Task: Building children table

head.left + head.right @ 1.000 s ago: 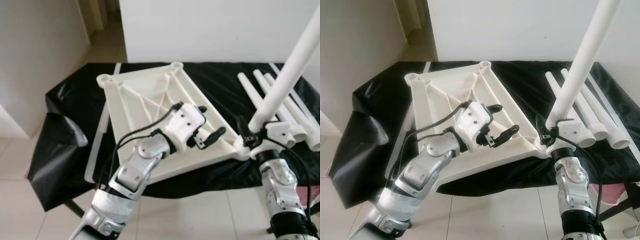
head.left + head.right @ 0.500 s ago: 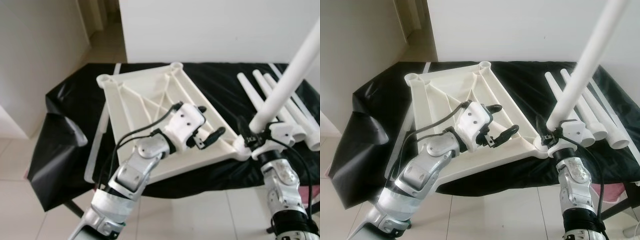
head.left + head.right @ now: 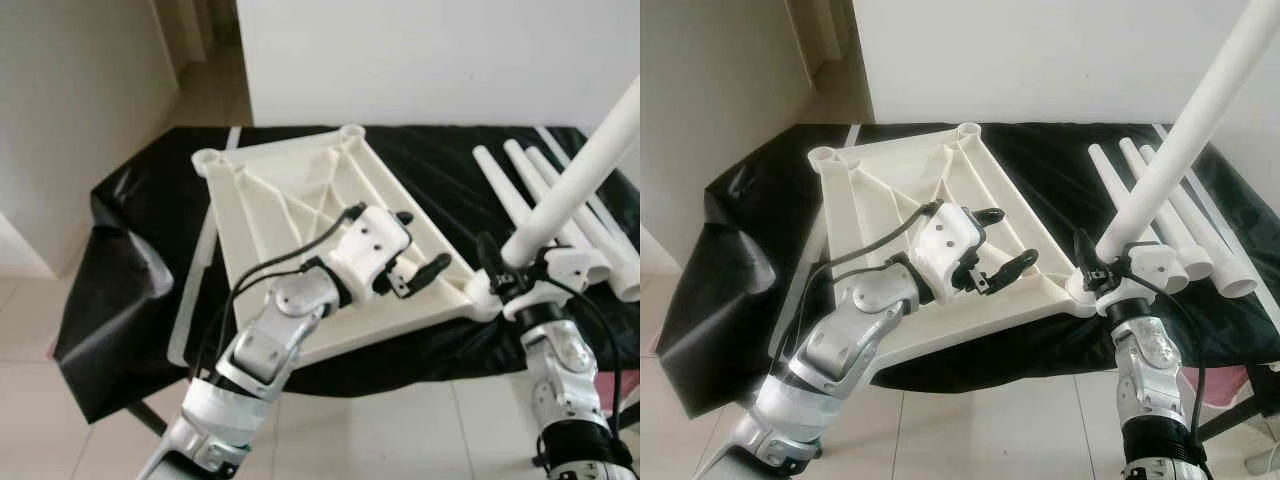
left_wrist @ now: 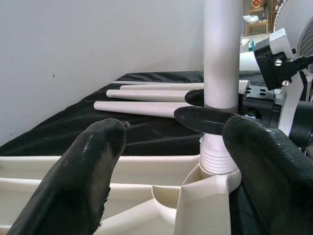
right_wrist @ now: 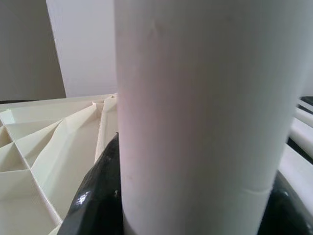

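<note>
Left eye view. Setting: pale tiled floor, white wall, and a table (image 3: 140, 210) draped in black plastic sheeting. Item one: cream moulded plastic tabletop (image 3: 290, 190), rectangular, lying underside up with ribbed bracing showing, a round socket at each visible corner. Item two: long white plastic leg tube (image 3: 585, 170), standing tilted at the tabletop's near right corner socket (image 3: 483, 293). Right gripper (image 3: 505, 272) clasps the tube low down, jaws closed around it. Left gripper (image 3: 415, 250) hovers over the tabletop's right edge, jaws parted wide and holding nothing.

Right eye view. Three spare white leg tubes (image 3: 1160, 215) lie side by side on the black sheeting, to the right of the tabletop and apart from it. The far two corner sockets (image 3: 968, 130) stand empty.

Left wrist view. Threaded collar (image 4: 218, 157) at the tube's foot sits above the socket rim, several rings of thread exposed; the two black fingers (image 4: 83, 171) frame it without touching.

Right wrist view. The white tube passes close before the lens, black fingers (image 5: 98, 196) pressed to it, ribbed tabletop beyond.

Progress, as judged: first leg entered but apparently not fully seated; three legs unfitted; tabletop not yet turned upright. Early stage.
</note>
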